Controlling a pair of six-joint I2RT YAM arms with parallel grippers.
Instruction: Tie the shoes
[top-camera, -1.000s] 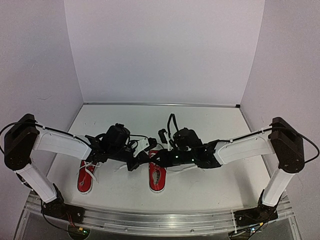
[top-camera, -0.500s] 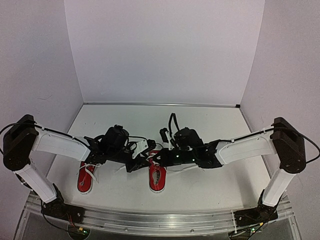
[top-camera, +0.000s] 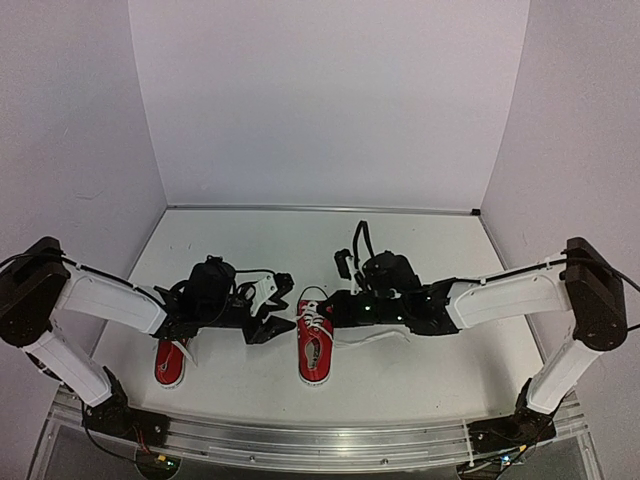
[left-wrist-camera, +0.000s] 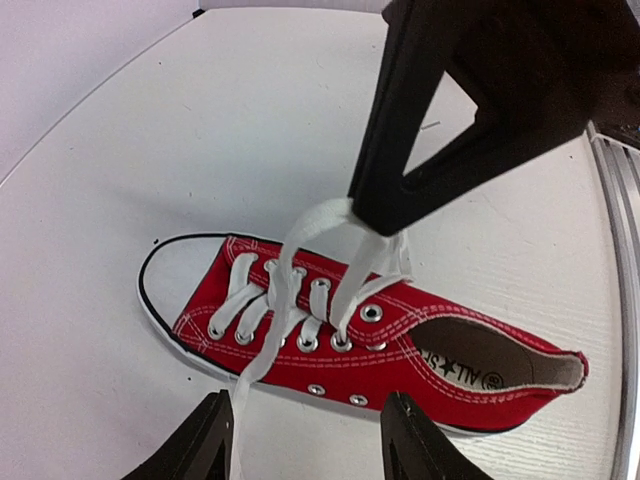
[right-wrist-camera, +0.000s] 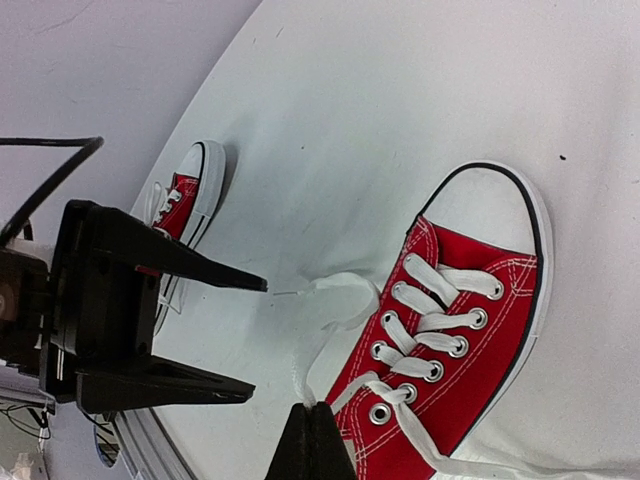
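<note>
Since the right gripper (left-wrist-camera: 374, 212) clenches a white lace (left-wrist-camera: 300, 228), holding it up off the red shoe (left-wrist-camera: 400, 345) for tying, the left gripper (right-wrist-camera: 258, 336) hangs released, empty, at its left.

The shoe (left-wrist-camera: 380, 340) under the right jaws is red canvas with white stitching. Its white sole is edged by a thin black line, and its toe cap (left-wrist-camera: 178, 270) is white. Its laces (left-wrist-camera: 240, 280) are white and its eyelets (left-wrist-camera: 371, 313) silver. The lining (left-wrist-camera: 500, 365) is tan-brown with dark printed lettering and a star. The second shoe (top-camera: 170, 362), on the far side of the left jaws from the first, shows the same red with white lacing. Both sets of jaws are black. The arms carry white shells (top-camera: 105, 297) between black joints, and a small green light (top-camera: 367, 308) glows just behind the right jaws. The counter (left-wrist-camera: 150, 130) is plain white, and the walls (top-camera: 320, 100) are pale lilac-white.
</note>
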